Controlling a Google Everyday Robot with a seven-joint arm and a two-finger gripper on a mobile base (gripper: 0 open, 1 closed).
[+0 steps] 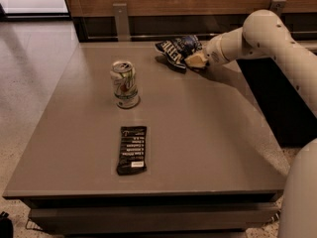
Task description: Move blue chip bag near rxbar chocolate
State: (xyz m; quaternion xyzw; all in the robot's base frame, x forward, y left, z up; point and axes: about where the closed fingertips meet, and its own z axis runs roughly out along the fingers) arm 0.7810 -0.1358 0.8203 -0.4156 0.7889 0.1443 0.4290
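Observation:
The blue chip bag [177,49] is a crinkled navy foil bag with white lettering. It lies at the far edge of the table, right of centre. My gripper [196,60] is at the bag's right end and touches it, with the white arm reaching in from the right. The rxbar chocolate [132,149] is a flat black wrapper with white text. It lies near the table's front edge, left of centre, far from the bag.
A silver-green drink can [124,84] stands upright between the bag and the bar, toward the left. The brown table [208,133] ends at a wooden wall with metal brackets behind. My white arm spans the right side.

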